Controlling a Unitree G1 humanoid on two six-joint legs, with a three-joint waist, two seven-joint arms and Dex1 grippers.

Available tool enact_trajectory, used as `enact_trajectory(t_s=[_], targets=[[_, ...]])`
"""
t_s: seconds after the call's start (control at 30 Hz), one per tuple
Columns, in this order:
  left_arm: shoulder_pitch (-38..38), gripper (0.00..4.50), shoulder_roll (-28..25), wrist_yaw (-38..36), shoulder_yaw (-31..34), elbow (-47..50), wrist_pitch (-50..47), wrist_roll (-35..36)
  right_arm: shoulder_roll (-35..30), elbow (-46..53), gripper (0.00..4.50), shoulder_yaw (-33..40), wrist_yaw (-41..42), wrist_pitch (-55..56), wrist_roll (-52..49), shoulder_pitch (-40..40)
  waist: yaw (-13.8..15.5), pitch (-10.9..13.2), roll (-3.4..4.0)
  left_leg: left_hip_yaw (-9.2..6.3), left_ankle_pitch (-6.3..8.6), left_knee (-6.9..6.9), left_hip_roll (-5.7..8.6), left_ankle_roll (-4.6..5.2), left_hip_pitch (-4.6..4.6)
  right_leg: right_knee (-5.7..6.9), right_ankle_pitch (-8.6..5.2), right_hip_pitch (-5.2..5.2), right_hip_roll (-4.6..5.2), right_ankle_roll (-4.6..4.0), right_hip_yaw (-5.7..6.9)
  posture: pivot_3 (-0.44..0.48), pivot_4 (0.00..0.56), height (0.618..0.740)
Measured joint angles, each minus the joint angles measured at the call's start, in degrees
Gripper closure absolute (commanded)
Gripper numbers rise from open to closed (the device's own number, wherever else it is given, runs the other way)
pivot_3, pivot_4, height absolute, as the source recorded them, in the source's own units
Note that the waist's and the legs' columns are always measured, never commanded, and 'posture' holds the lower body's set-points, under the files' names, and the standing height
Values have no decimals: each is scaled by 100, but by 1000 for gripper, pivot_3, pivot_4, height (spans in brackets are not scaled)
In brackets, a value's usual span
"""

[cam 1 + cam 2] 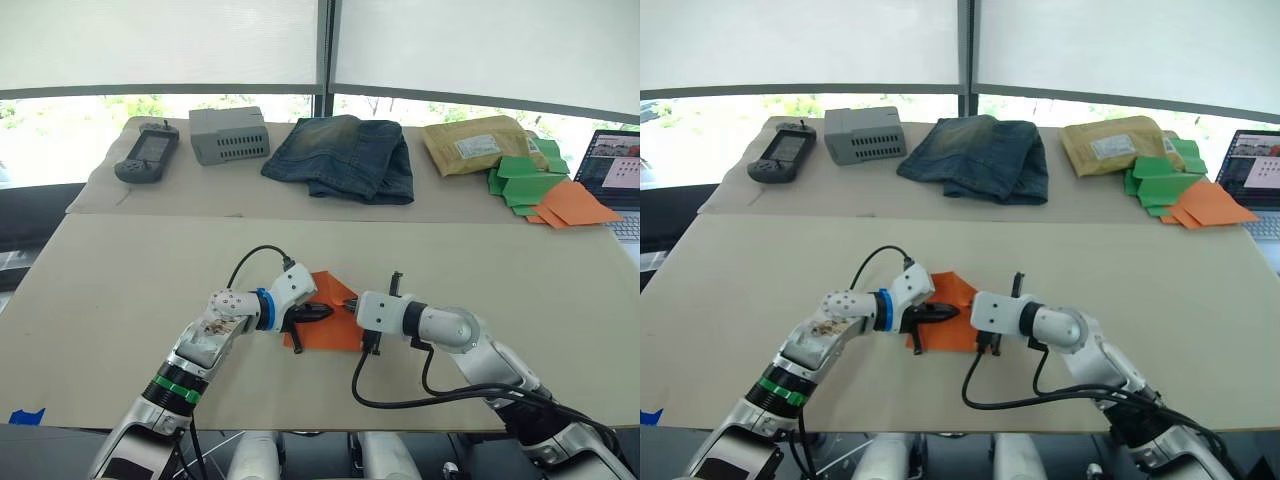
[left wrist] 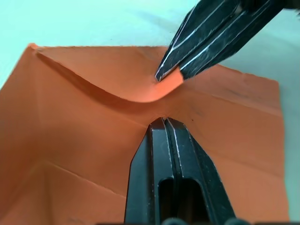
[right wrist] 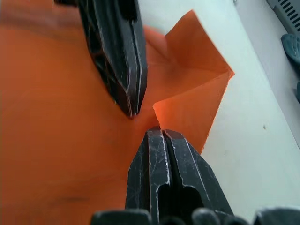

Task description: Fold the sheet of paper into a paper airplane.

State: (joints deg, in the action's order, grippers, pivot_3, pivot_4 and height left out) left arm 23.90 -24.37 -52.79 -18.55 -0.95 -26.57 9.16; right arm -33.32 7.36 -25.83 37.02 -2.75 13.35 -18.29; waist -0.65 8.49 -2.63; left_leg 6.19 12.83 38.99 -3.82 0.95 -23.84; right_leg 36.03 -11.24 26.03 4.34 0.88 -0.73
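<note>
Two counters: near one tan (image 1: 120, 290), w/ orange paper (image 1: 335, 330) flat mid-front; far one by windows holds jeans (image 1: 345, 155), grey box (image 1: 229, 134), envelope (image 1: 478, 143), green/orange scraps (image 1: 525, 180). Left wrist view shows right gripper (image 2: 168, 77) fingers clamped on a lifted flap; left gripper (image 2: 165, 123) fingers together, tips on paper.

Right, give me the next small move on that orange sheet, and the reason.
Probably the right gripper should carry its pinched flap corner on over and lay it flat. That flap of the sheet of paper curls up, uncreased, while the shut left gripper presses the paper down beside it, anchoring the sheet for the fold.
</note>
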Motion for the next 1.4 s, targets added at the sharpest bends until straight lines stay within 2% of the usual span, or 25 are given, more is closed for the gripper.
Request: enact_trajectory(t_s=[0.17,0.47,0.67,0.83,0.97,1.1,1.27,1.3,1.4], targets=[[3,4500,72,12,126,-31,-171,121,243,-424,4469,-30,-350,439,442,-60,-3,0,0,0,0,1,0,0,0,1,1,0,0,0,-1,0,150,716],[98,4500,171,130,659,-236,-387,452,415,-598,4469,17,-362,650,604,-62,-36,1,-1,-1,0,0,-4,0,3,6,0,1,-6,-2,-1,0,150,716],[494,4500,581,306,940,-585,-392,680,503,-688,4469,105,-331,645,616,-54,-14,1,-3,0,-1,1,-2,0,4,6,1,-3,-5,-1,-1,0,150,716],[742,4500,829,562,857,-1018,-355,567,588,-726,4469,143,-330,641,659,-56,-7,0,-5,0,-5,0,-1,3,4,6,4,-4,-5,-1,-1,0,150,716],[908,4500,761,701,410,-1444,-121,-7,649,-738,4469,166,-326,617,687,-45,4,-1,-7,-1,-5,0,-1,3,6,6,4,-7,-6,-1,-1,0,150,716],[1109,4500,892,743,235,-1751,44,-233,653,-739,4469,192,-310,572,762,-4,78,-1,-8,-1,-4,0,0,2,65,-3,2,-72,2,-3,7,0,150,716],[1175,4500,970,764,75,-1794,57,-345,755,-611,4469,415,-175,293,557,129,133,-1,-8,-2,-3,-1,0,0,68,-10,2,-82,7,-3,10,0,150,716],[1175,4500,969,765,53,-1785,56,-358,751,-555,3866,439,-98,218,541,133,141,-1,-8,-3,-3,-1,0,0,66,-9,2,-82,7,-3,11,0,150,716],[1175,4500,969,758,19,-1750,51,-378,704,-139,2863,478,252,-111,249,240,159,-1,-8,-5,-3,-2,0,1,60,-12,0,-81,7,-2,15,0,150,716]])
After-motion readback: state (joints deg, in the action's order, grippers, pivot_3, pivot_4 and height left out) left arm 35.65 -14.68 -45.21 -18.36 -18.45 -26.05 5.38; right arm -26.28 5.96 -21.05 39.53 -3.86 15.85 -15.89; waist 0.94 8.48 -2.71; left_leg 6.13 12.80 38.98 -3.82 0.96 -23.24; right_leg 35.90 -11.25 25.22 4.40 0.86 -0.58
